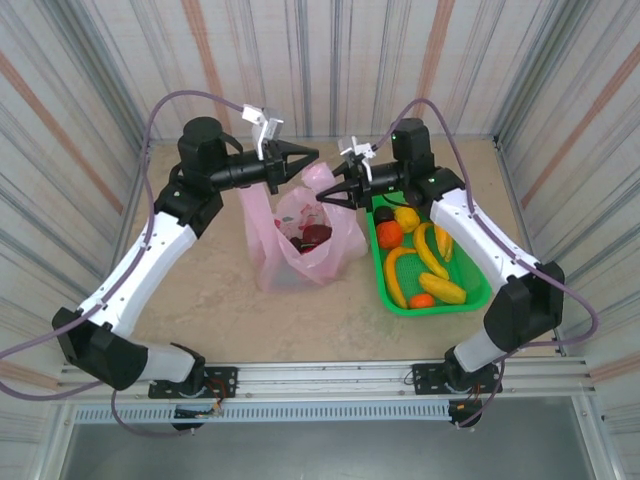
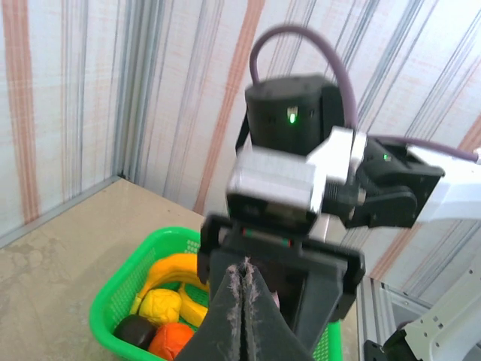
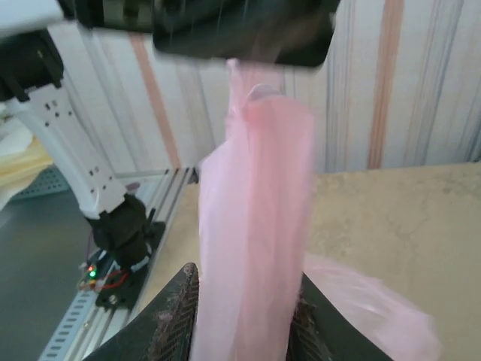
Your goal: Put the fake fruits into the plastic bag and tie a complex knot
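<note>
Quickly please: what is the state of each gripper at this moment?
Left gripper: closed; whether it pinches anything cannot be told.
Right gripper: partly open, closing on the bunched handle of the plastic bag.

Two-arm rig: white shells over black joints.
Left arm (image 1: 150, 260) and right arm (image 1: 480, 235) carry white link covers, black motor housings and a looping purple-grey cable (image 1: 185, 97) each; green indicator light (image 2: 291, 116) on one black housing; fingers (image 2: 225, 316) dark, wedge-shaped, rough-faced.
</note>
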You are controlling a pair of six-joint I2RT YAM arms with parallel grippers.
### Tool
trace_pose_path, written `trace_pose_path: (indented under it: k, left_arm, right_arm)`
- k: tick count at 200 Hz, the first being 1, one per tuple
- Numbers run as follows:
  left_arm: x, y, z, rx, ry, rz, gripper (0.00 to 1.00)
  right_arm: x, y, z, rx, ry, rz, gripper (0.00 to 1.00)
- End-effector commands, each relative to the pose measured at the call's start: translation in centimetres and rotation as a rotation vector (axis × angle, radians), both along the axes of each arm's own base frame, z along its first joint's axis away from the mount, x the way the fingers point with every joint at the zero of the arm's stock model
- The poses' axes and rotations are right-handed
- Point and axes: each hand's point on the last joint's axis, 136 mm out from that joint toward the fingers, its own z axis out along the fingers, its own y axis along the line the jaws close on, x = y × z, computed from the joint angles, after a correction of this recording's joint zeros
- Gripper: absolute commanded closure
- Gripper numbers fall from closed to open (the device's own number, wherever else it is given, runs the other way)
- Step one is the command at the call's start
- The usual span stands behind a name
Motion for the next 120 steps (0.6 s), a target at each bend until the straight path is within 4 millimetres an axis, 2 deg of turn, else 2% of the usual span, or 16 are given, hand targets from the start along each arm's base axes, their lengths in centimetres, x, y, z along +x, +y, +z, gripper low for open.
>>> trace_pose_path:
  k: [1,25,38,50,77,102,120]
  left_arm:
    - [-1.2,1.2,3.4,-0.052,-0.072,-0.007,1.0]
    - [-1.0,1.7,3.7,-0.055,-0.075,0.008,1.0]
    - [-0.9,2.0,3.8,-0.057,-0.072,0.013,1.0]
    - [-1.0,2.1,3.8,-0.053,-0.065,0.015,1.0]
    - [-1.6,2.5,3.0,-0.042,-0.028,0.024,0.8]
    - [-2.9,3.1,2.3,-0.052,0.004,0.039,0.59]
    - [-4.1,4.1,2.2,-0.049,-0.014,0.074,0.53]
  right_arm:
    - [-0.7,0.4,-1.2,0.003,0.055,0.021,0.73]
    - [-1.0,0.7,-2.9,-0.009,0.098,0.013,0.79]
    - [-0.9,0.6,-3.2,-0.012,0.098,-0.004,0.87]
    - [-0.6,0.3,-3.0,-0.011,0.082,-0.031,0.9]
    - [-0.2,-0.5,-1.5,0.01,0.043,-0.069,0.97]
    - [0.0,-1.2,-0.2,0.035,0.012,-0.097,1.0]
    - [0.0,-1.5,0.3,0.047,-0.003,-0.104,1.0]
